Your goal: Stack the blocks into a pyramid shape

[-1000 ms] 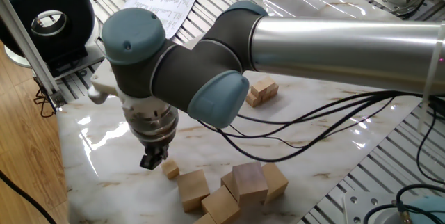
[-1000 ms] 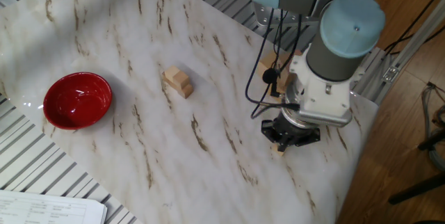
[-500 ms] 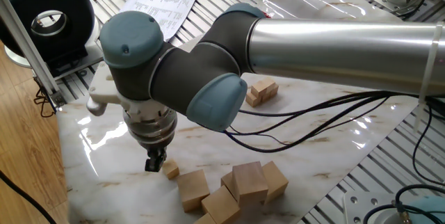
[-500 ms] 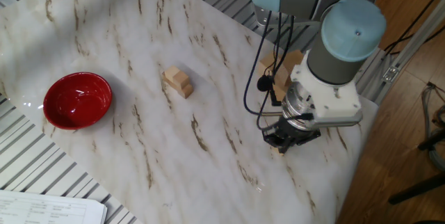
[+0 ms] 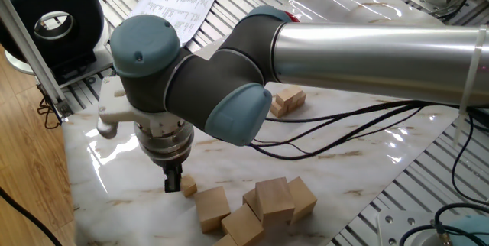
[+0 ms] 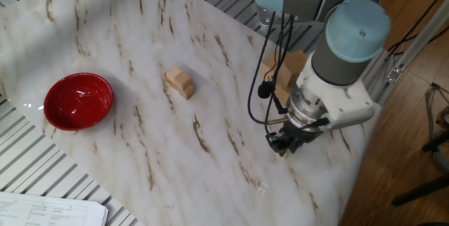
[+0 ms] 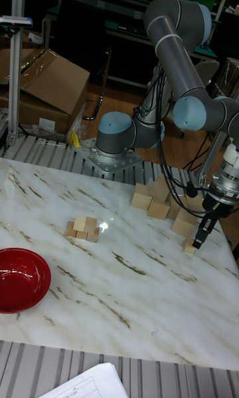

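Observation:
One small tan block (image 5: 189,187) lies alone on the marble table (image 5: 336,173), just beside the tips of my gripper (image 5: 174,181). The gripper points straight down, a little above the tabletop, open with nothing between its fingers. The tall fixed view puts the block (image 7: 190,246) just below and left of the gripper (image 7: 202,236). In the other fixed view the block (image 6: 283,150) peeks out under the gripper (image 6: 285,143). Several more small blocks (image 7: 82,228) sit together in a low two-layer stack (image 6: 179,82) near the table's middle (image 5: 288,99).
A cluster of much larger wooden cubes (image 5: 256,204) stands close to the gripper (image 7: 159,205). A red bowl (image 6: 78,100) sits at the far side of the table (image 7: 20,278). Black cables (image 5: 344,135) hang from the arm over the marble.
The wrist has turned, bringing the fingers edge-on in one fixed view, and the gripper has stayed at the same height beside the lone small block. The blocks have not moved.

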`<state>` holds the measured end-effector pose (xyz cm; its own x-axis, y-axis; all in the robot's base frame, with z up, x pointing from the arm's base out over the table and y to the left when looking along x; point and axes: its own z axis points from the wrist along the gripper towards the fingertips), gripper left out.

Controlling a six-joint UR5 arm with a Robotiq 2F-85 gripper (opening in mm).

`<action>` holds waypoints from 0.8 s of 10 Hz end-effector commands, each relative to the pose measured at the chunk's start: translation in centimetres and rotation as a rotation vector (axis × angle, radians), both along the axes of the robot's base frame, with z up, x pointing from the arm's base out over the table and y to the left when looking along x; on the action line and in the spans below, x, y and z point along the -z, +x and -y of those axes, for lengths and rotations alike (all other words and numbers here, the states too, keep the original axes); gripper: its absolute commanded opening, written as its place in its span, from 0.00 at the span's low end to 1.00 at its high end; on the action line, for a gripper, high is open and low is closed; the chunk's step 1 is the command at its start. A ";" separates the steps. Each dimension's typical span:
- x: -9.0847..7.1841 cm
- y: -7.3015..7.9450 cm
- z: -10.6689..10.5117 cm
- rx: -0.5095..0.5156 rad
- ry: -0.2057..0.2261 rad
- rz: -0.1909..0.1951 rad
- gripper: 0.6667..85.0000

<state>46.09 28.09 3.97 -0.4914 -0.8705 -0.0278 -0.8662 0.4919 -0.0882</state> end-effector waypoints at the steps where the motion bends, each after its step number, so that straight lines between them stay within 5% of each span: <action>1: -0.1 -0.2 0.1 -0.086 -0.006 -0.013 0.41; 3: -0.1 -0.4 0.4 -0.120 -0.015 -0.026 0.46; 8: 0.1 -0.7 0.0 -0.414 -0.020 -0.045 0.53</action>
<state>45.51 27.70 3.90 -0.2216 -0.9750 0.0143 -0.9730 0.2202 -0.0689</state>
